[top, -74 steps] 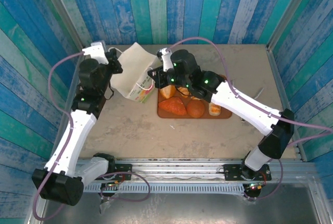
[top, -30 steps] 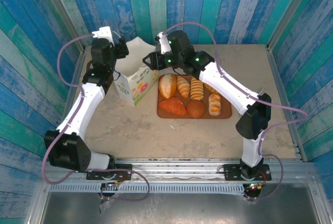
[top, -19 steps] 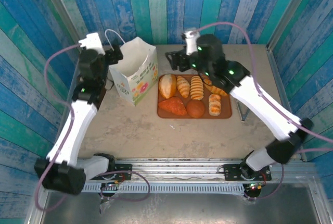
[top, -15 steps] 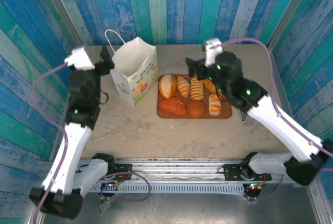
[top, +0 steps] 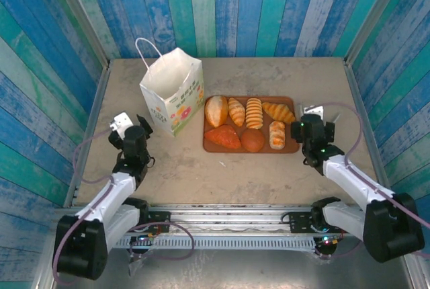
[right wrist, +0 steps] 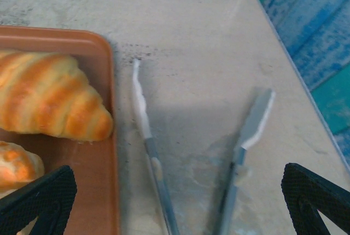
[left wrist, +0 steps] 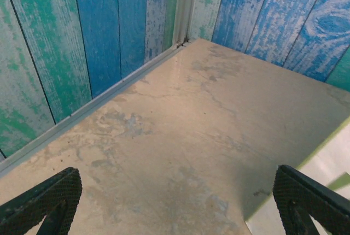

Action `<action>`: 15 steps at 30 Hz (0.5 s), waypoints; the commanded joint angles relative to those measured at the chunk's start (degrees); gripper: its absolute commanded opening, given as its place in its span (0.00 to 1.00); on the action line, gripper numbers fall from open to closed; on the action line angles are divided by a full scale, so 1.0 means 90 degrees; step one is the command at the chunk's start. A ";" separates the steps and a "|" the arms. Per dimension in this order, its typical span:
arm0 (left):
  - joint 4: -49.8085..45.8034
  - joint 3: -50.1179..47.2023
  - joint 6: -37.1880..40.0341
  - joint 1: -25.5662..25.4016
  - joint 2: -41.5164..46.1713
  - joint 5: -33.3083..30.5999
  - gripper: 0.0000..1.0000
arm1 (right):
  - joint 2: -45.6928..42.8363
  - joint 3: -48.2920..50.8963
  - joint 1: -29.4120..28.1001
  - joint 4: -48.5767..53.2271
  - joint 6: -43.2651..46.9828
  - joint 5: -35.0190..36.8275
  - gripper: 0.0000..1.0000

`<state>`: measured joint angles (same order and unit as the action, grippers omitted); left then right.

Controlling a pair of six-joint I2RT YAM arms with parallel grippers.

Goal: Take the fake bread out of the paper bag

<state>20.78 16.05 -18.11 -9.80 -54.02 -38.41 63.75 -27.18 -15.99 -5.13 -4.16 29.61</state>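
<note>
On the flat brown rectangular tray [top: 209, 146] lay 7 golden toy breads [top: 246, 122]; I had withdrawn left hand [top: 134, 134] and right hand [top: 310, 128], both released, from the white paper bag [top: 173, 91].

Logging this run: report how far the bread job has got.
Done: seven pieces of fake bread lie on the tray, beside the upright paper bag. In hand: nothing; the left fingers and right fingers stand open and empty above the table. Left: possibly nothing, though the bag's inside cannot be seen.
</note>
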 commanded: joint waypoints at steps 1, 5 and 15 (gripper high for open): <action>0.1457 -0.0258 0.0598 0.0015 -0.0525 -0.0085 0.94 | 0.0626 -0.0014 0.0018 -0.1349 0.0507 -0.0524 1.00; 0.2880 -0.0640 0.1104 0.0015 -0.1289 0.0179 0.94 | 0.1379 -0.0053 0.0019 -0.2133 0.0669 -0.0652 1.00; 0.4920 -0.0588 0.1842 0.0132 -0.2837 0.1186 0.94 | 0.1925 0.0463 0.0050 -0.4480 0.1909 -0.1407 1.00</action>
<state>54.85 10.83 -4.45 -9.15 -75.44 -30.72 80.73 -26.17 -15.97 -33.85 7.73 19.22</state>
